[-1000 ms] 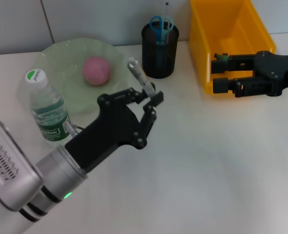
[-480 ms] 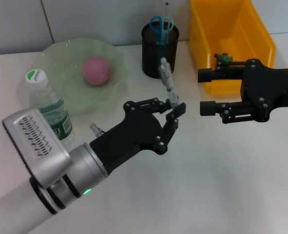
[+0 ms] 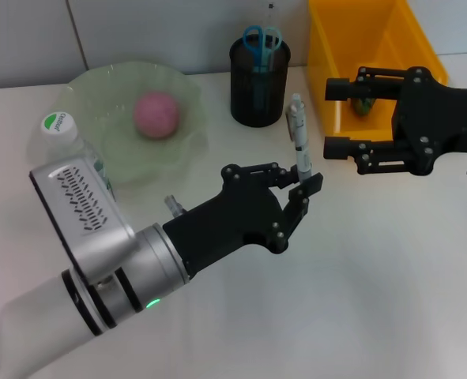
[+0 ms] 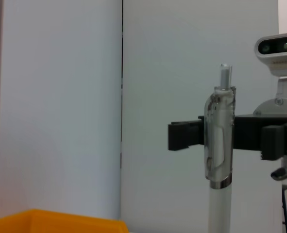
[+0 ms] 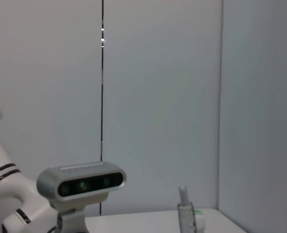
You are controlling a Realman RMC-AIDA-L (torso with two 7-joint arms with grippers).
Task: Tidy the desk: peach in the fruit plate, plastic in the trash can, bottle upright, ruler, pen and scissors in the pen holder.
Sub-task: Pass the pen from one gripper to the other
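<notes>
My left gripper (image 3: 298,181) is shut on the pen (image 3: 297,134), holding it upright above the desk (image 3: 359,276). The pen (image 4: 220,145) also shows in the left wrist view. Just right of it, my right gripper (image 3: 328,118) is open, its fingers apart and pointing at the pen. The peach (image 3: 156,113) lies in the fruit plate (image 3: 99,95). The bottle (image 3: 57,122) stands upright, mostly hidden by my left arm. Blue scissors (image 3: 261,39) and a faint clear ruler (image 3: 270,12) stand in the pen holder (image 3: 258,87). A small green item (image 3: 364,104) lies in the trash can (image 3: 375,47).
The trash can stands at the back right, right behind my right gripper. The pen holder is close behind the pen. A wall runs along the desk's far edge. The desk's front half is bare white surface.
My left gripper carried the pen to the right and stood it more upright, close to my right gripper. The right gripper shifted toward it with its fingers still spread wide.
</notes>
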